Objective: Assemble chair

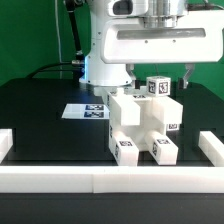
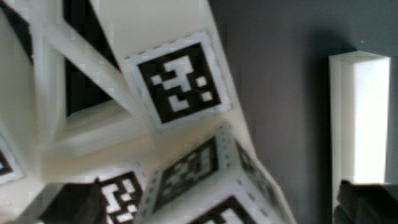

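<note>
The gripper (image 1: 162, 76) hangs just above the chair (image 1: 146, 126), jaws spread wide and holding nothing; in the wrist view one finger (image 2: 365, 110) stands apart from the tagged parts, likely clearance for a straight lift or approach. The partly built chair stands mid-table, just beyond the border wall (image 1: 110, 180), which probably serves as a bracing edge, near the marker board (image 1: 85, 110)
</note>
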Tool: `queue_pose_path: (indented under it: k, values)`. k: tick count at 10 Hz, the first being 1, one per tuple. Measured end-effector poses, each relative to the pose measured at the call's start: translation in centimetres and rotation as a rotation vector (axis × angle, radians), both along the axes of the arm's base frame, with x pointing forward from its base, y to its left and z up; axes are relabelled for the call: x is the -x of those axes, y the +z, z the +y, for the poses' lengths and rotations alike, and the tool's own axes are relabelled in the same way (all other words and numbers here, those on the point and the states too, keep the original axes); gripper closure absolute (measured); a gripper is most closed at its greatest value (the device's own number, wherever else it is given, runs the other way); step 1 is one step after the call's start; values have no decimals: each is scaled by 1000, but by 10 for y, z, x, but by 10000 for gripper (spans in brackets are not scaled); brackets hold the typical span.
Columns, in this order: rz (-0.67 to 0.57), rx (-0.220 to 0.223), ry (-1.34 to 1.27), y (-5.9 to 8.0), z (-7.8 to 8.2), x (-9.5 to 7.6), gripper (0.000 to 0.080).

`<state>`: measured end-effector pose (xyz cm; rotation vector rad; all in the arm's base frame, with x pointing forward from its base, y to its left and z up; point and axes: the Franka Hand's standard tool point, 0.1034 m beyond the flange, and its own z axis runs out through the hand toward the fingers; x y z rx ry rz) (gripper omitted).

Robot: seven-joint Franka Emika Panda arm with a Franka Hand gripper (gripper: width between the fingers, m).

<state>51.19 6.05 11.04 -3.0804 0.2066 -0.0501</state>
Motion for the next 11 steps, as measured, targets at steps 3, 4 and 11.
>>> queue_pose_path:
  k: [3, 4, 11]
  values:
    - [-12, 11, 238, 0, 0, 0, 151]
    - [-12, 11, 247, 0, -1, 0, 179]
    - [-2, 0, 42, 0, 0, 0, 518]
